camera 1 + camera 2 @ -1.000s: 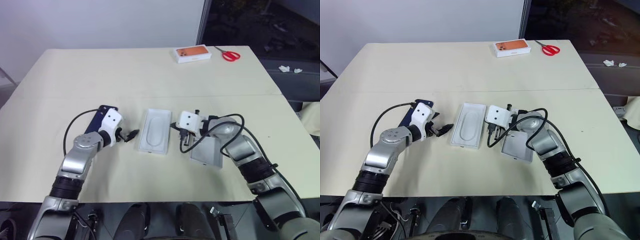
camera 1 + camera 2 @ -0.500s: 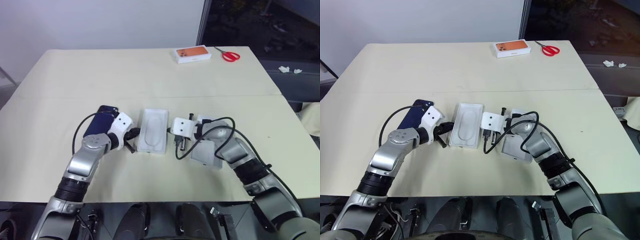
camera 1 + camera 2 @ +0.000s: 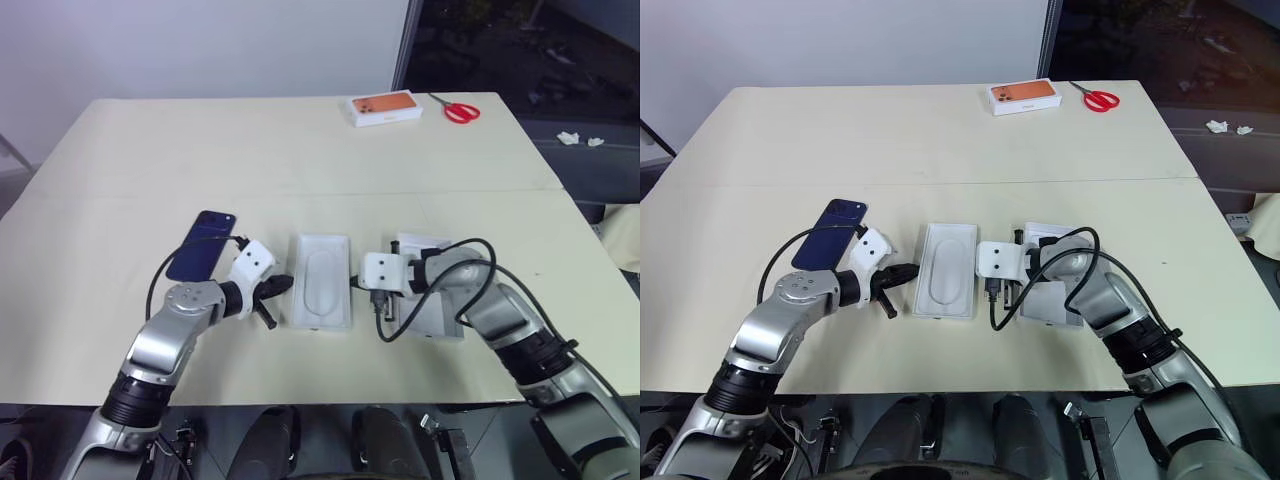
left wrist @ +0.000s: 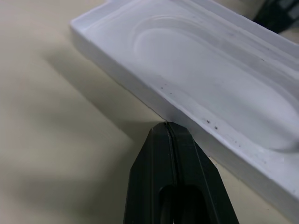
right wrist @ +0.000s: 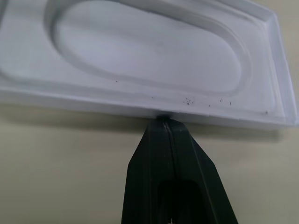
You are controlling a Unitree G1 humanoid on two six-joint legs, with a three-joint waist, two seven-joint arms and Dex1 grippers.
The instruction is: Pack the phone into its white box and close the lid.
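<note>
**A:** Head camera first. Where is the phone [image 3: 201, 257]?

**B:** Flat on the cream table [image 3: 300, 150], well to the left of the recessed white tray [image 3: 320, 295] and a little farther back. It is slim, dark navy and glossy, with rounded corners. Nothing grips it.

**A:** And the arms?

**B:** The left gripper [image 3: 278, 286] is at the tray's left long wall and the right gripper [image 3: 357, 285] at its right long wall. The phone lies behind the left gripper, apart from it.

**A:** Anything else near the tray?

**B:** Another white cardboard piece [image 3: 440, 318] lies just right of it, partly under the right forearm. I cannot tell whether that is the box or the lid. Far behind the tray are a white box with an orange phone picture [image 3: 385, 107] and red scissors [image 3: 461, 109].

**A:** Left wrist camera?

**B:** The two black fingers [image 4: 154, 177] are pressed together, with their tip against the tray's matte outer wall. Inside the tray is a smooth moulded oval hollow.

**A:** Right wrist camera?

**B:** Its fingers [image 5: 149, 172] are also pressed together with nothing between them, and their tip touches the opposite wall. A few dark specks mark the tray's rim.
</note>
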